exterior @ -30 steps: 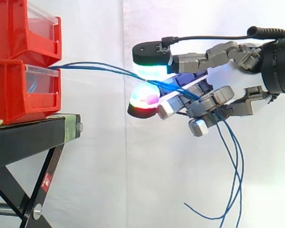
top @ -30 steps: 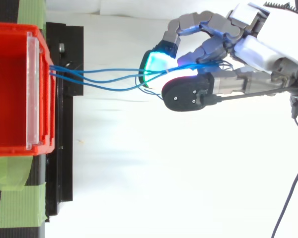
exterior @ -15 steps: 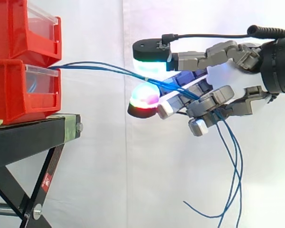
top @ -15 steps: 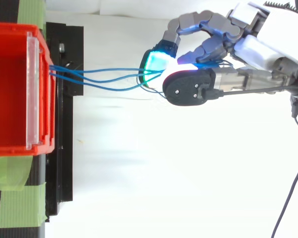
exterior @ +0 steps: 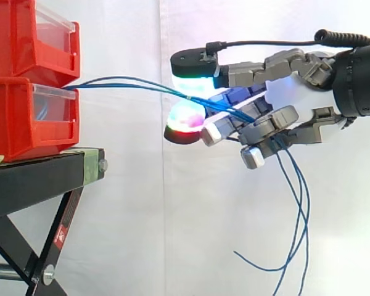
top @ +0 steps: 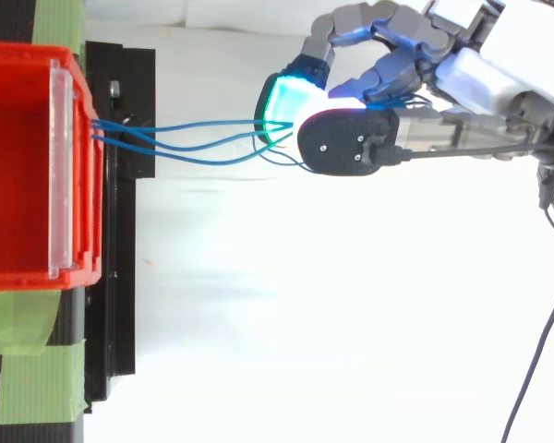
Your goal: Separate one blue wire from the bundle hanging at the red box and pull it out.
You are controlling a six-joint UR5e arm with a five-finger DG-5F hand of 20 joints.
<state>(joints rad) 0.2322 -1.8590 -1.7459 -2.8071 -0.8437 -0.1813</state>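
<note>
The fingers [exterior: 194, 83] are curled and closed on the blue wires [exterior: 129, 85]. In the side view, the upper pad glows white-cyan and the pad below it [exterior: 184, 123] glows red and green. The wires pass through the narrow gap between these two pads. The other fingers are curled below them, and the wires run on between those fingers toward the palm. It is not possible to tell whether the pads grip one strand or several.

The hand [exterior: 290, 89] enters from the right and is well clear of the bins, at about the height of the lower red bin [exterior: 18, 123].

The wires leave the front of the lower red bin at its clear front panel [exterior: 52, 105] and span the open space to the hand in a shallow arc. In the top view, the strands [top: 194, 148] are spread apart at the bin and converge at the green-glowing pad [top: 282, 106]. Behind the hand, the loose lengths [exterior: 299, 209] hang down, and one free end curls out to the left.

The lower bin carries an upper red bin [exterior: 24, 37] and rests on the black stand [exterior: 31, 185]. Green tape [top: 28, 369] is on the stand. A white curtain [exterior: 129, 216] forms the background.
</note>
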